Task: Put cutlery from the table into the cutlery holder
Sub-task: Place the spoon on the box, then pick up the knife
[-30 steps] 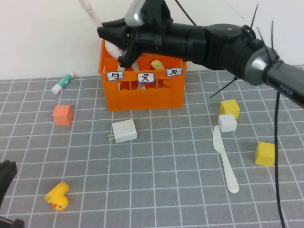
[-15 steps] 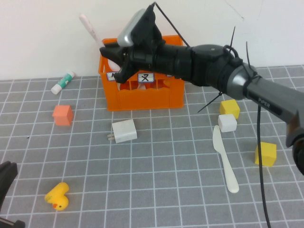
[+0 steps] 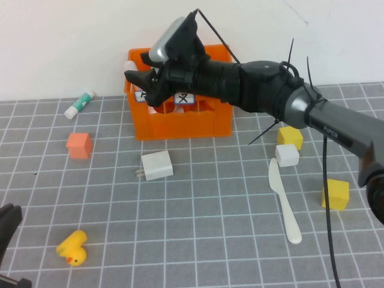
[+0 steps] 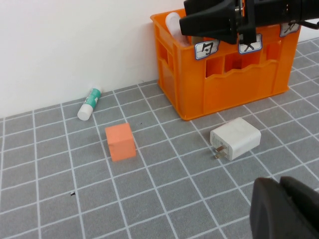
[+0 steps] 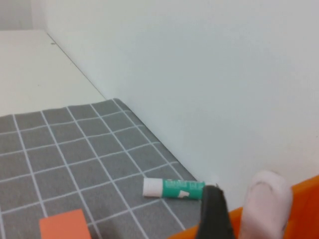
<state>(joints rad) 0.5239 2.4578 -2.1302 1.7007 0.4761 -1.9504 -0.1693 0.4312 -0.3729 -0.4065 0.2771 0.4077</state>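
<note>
The orange cutlery holder (image 3: 186, 123) (image 4: 234, 79) stands at the back of the table by the wall. My right gripper (image 3: 144, 84) hovers over its left compartment, open. A pink spoon stands in that compartment, only its rounded handle end (image 3: 129, 65) (image 5: 264, 204) (image 4: 172, 22) showing above the rim, beside one black finger (image 5: 213, 214) and apart from it. A cream-white knife (image 3: 285, 201) lies flat on the table at the right. My left gripper (image 3: 6, 240) (image 4: 284, 204) rests shut and empty at the near left edge.
A glue stick (image 3: 80, 104) lies by the wall left of the holder. An orange cube (image 3: 79, 144), a white charger (image 3: 157, 165) and a yellow duck (image 3: 73, 248) sit in front. Two yellow cubes (image 3: 290, 137) (image 3: 335, 194) and a white cube (image 3: 287, 155) flank the knife.
The pink spoon, held sticking up high in my right gripper, has dropped down into the holder's left compartment as the gripper opened. The left arm has not moved.
</note>
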